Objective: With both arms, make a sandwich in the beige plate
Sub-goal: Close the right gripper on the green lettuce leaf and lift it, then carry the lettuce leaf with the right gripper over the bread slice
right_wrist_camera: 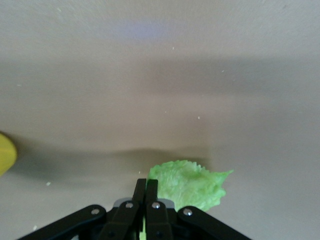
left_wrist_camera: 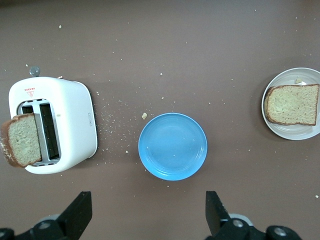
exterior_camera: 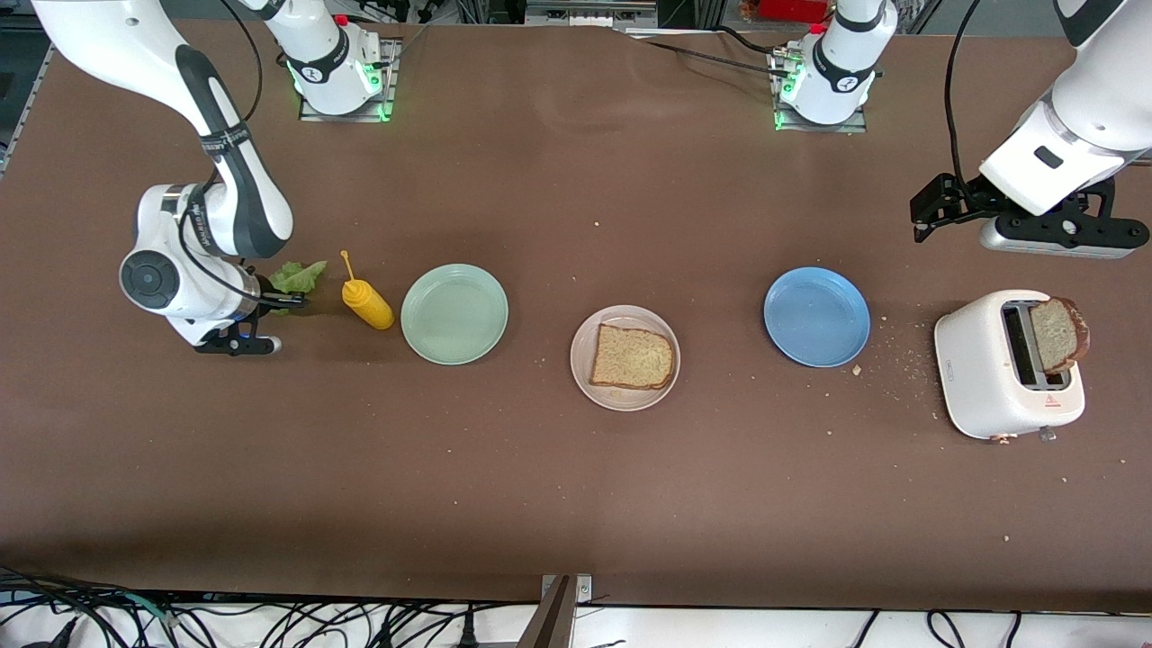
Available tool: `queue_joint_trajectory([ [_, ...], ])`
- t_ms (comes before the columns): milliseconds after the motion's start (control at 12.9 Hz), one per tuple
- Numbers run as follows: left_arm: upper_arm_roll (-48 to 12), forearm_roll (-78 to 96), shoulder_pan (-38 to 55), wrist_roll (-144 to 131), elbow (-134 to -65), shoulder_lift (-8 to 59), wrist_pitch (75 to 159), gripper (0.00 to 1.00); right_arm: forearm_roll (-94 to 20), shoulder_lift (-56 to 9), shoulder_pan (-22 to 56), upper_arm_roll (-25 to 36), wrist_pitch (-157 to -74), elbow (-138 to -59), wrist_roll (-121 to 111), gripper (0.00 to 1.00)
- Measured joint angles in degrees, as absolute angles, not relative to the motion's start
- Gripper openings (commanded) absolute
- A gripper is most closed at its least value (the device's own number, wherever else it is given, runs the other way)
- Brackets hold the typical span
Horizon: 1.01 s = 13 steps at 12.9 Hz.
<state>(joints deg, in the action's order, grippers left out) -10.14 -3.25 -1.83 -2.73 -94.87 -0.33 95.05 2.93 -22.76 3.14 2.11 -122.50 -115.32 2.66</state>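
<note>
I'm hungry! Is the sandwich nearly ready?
Not yet. One bread slice already lies on the beige plate. The right gripper is shut on the lettuce leaf. The second slice sits in the toaster; the open left gripper hovers above the table.

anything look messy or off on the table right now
Pale crumbs are scattered on the brown table between the round blue plate and the white toaster. A brown bread slice sticks out of the toaster's slot, leaning away from the blue plate.
</note>
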Motion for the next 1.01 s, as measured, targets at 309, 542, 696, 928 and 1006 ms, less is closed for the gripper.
queue_joint_trajectory([
  [309,-10.14,-3.25,-1.83,-2.73,-94.87,-0.32,95.05,1.00,2.95,-22.26,3.20,1.72,-110.67,-106.48,-0.47,0.00],
  [542,-10.15,-3.25,-1.83,-2.73,-94.87,-0.32,95.05,1.00,2.95,-21.49,3.40,-1.13,-98.87,-97.02,-1.56,0.00],
  [696,-10.15,-3.25,-1.83,-2.73,-94.87,-0.32,95.05,1.00,2.95,-20.82,4.00,-4.08,-92.60,-90.92,-1.96,0.00],
  [928,-10.14,-3.25,-1.83,-2.73,-94.87,-0.32,95.05,1.00,2.95,-19.96,5.35,-10.36,-87.89,-83.94,-2.15,0.00],
  [1006,-10.15,-3.25,-1.83,-2.73,-94.87,-0.32,95.05,1.00,2.96,-19.73,5.66,-13.11,-87.64,-82.40,-2.12,0.00],
])
